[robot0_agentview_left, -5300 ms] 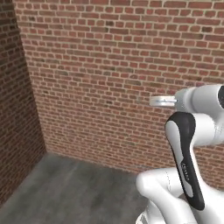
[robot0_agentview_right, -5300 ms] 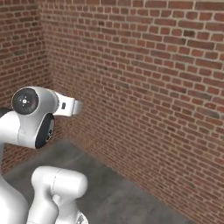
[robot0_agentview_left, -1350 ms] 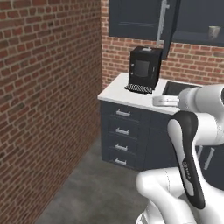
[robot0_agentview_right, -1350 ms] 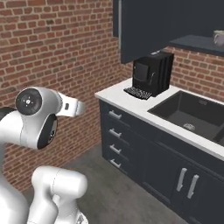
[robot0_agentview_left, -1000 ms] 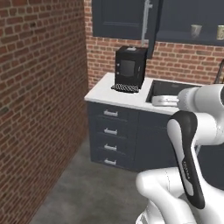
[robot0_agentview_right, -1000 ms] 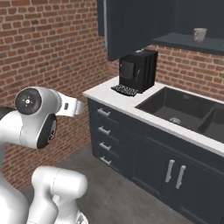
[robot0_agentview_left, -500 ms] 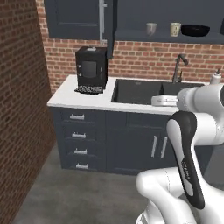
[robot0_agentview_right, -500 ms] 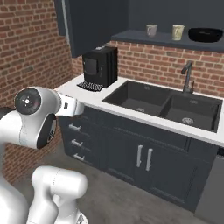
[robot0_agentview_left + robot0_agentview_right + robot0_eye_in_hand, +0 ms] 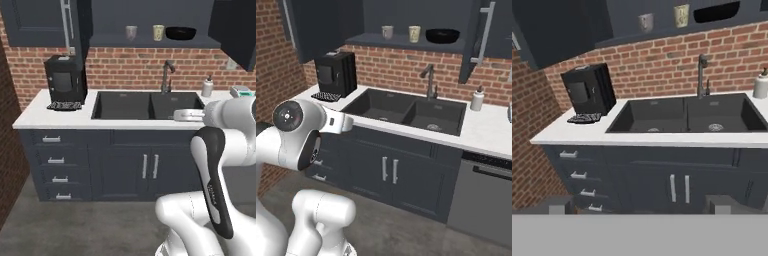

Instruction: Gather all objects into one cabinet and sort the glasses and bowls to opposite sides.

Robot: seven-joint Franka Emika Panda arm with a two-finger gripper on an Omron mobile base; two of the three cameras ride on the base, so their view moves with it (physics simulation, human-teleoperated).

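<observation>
Two dark finger tips of our gripper [image 9: 640, 205] stand spread, empty; we judge this the approach. Beyond the black double sink [image 9: 149, 104], a grey mug [image 9: 131, 32], beige mug [image 9: 158, 32] and shallow black bowl [image 9: 180, 33] sit on the open charcoal cabinet's shelf [image 9: 150, 42]; next, reach up.

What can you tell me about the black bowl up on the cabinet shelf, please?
The black bowl is wide, shallow and glossy, standing upright on the dark shelf above the sink. It sits at the right end of the row, apart from the beige mug beside it. Nothing touches it but the shelf.
</observation>
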